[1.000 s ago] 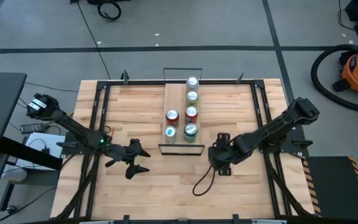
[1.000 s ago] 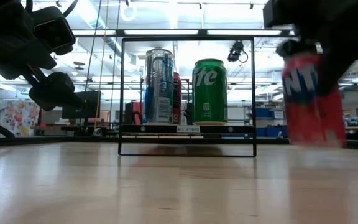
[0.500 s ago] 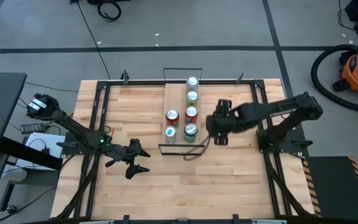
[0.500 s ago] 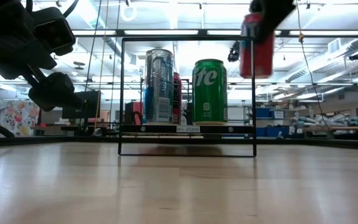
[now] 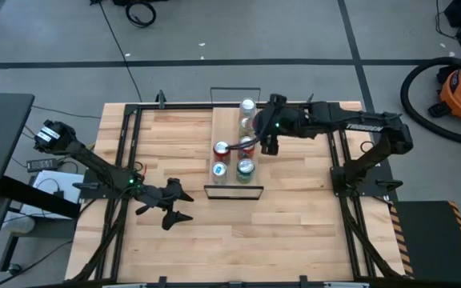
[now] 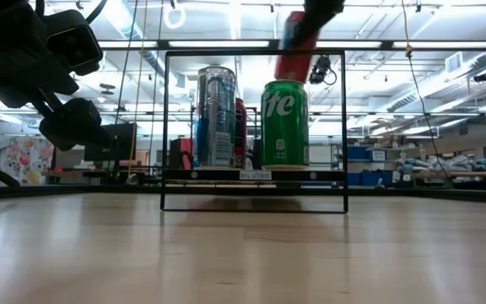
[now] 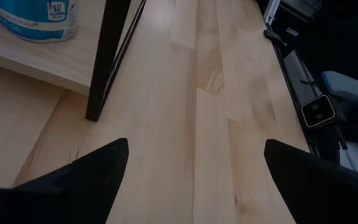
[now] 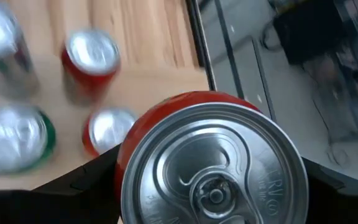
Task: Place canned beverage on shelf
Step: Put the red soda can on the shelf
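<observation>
We find the red can (image 8: pixel 213 162) clamped in the right pincer (image 5: pixel 264 138), held in the air above the shelf (image 5: pixel 225 120) and tilted in the low view, where it shows over the green can (image 6: pixel 284 124). In the right wrist view its silver lid and pull tab fill the foreground; embossed lettering runs along the lid's rim, but we cannot read it.

On the shelf we count six cans from above, in two rows. The green can carries large white letters reading "te", the rest of the word turned out of sight. Beside it stands a tall silver and blue can (image 6: pixel 216 116); we cannot read its label. A small white tag (image 6: pixel 256 176) sits on the shelf's front edge, its print too small to make out. In the left wrist view, a blue and white can (image 7: pixel 36 18) on the shelf bears the figure "10" on a small label.

The left pincer (image 5: pixel 176 206) rests low over the desk (image 5: pixel 294 232), near the front left corner of the shelf, its fingers (image 7: pixel 79 180) spread apart with nothing between them.
</observation>
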`<state>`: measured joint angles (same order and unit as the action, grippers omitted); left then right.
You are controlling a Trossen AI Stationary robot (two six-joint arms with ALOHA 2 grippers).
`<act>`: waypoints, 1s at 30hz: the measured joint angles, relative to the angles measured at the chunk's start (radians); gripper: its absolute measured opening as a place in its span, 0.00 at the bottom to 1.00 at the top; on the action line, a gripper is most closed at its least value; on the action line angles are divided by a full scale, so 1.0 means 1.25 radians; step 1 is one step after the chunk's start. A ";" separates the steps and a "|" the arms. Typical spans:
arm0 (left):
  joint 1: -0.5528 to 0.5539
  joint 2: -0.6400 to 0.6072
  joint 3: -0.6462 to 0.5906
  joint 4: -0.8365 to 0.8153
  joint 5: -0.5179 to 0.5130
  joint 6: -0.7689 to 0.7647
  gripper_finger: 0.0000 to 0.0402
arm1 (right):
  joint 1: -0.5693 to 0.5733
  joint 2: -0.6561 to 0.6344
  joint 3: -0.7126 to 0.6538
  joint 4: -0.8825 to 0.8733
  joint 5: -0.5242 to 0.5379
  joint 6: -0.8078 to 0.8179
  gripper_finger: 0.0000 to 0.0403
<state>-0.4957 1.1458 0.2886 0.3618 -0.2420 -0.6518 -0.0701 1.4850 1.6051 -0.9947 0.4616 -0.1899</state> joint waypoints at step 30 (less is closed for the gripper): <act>0.045 0.000 0.000 -0.103 -0.071 0.072 0.97 | -0.214 0.406 0.299 0.067 -0.363 -0.181 0.81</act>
<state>-0.4394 1.1454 0.2886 0.2325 -0.3309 -0.5617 -0.3375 1.9928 1.9792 -0.9105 0.0079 -0.4163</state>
